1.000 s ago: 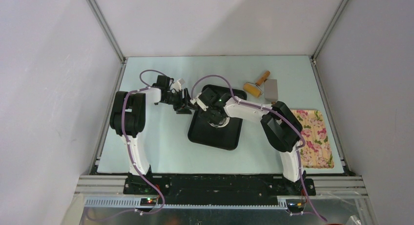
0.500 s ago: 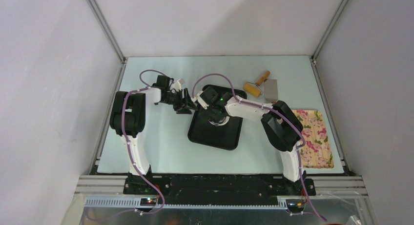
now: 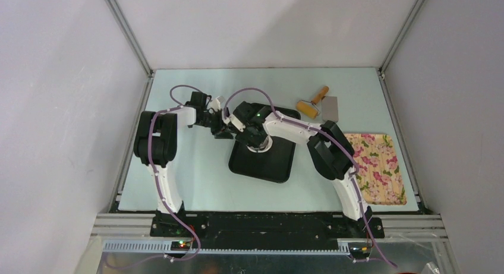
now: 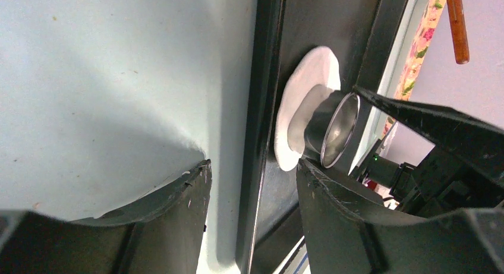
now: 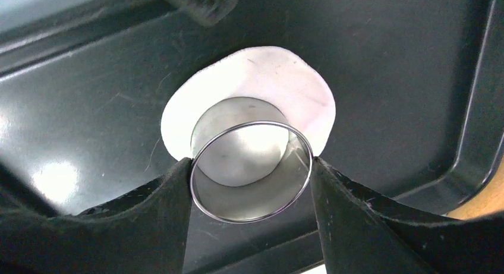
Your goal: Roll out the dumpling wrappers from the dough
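Pinching a round steel cup (image 5: 238, 116) by its rim, my right gripper (image 5: 251, 164) has one finger pressed against each side, the cup's open mouth facing my wrist. The cup stands on a flattened white disc of dough (image 5: 279, 78), off-centre, so that a wide crescent of dough shows past it. The dough lies flat on the floor of a glossy black rectangular tray (image 5: 386, 78), close to the tray's left wall. My left gripper (image 4: 252, 167) straddles that wall with its fingers spread: one finger over the pale blue-green table (image 4: 119, 78), the other over the tray, neither visibly touching the rim. Beyond the tray's far right corner lie a wooden-handled roller (image 3: 312, 104) and a grey metal scraper (image 3: 330, 109), side by side; a floral cloth (image 3: 377, 167) lies at the table's right edge.
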Motion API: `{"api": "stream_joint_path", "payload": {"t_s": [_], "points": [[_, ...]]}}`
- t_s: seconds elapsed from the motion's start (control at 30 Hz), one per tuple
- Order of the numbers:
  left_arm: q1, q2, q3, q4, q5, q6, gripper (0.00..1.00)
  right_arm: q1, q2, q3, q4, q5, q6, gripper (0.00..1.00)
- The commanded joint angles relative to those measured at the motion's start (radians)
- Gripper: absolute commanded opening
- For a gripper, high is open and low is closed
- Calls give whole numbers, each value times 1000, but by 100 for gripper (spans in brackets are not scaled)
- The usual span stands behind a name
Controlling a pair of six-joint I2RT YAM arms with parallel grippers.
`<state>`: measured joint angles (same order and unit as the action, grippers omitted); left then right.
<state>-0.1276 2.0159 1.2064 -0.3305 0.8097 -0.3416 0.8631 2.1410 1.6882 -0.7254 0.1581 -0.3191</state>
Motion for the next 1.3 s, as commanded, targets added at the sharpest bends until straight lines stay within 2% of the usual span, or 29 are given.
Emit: {"api": "stream_joint_path", "payload": {"t_s": [0.0,0.23,0.4,0.57,0.73,0.93,1.07,1.27], "points": [[15,20,10,-3,-69,20,61,-63,120,26,-97,-89,6,12],[17,23,10,-4,-66,20,61,-86,49,-120,-144,-60,-52,12],[17,23,10,-3,-65,18,61,-22,8,-151,-173,-68,-81,12],[17,21,10,-4,-66,18,61,26,89,-57,-204,-77,-103,12],[17,20,8,-3,-65,20,61,13,160,14,-221,-90,-113,12],[19,22,10,-4,-60,18,61,6,128,-40,-278,-116,-144,12],[22,22,10,-4,-59,18,61,46,98,-59,-319,-131,-170,12],[21,22,10,-4,-58,16,61,44,212,135,-386,-119,-196,12]]}}
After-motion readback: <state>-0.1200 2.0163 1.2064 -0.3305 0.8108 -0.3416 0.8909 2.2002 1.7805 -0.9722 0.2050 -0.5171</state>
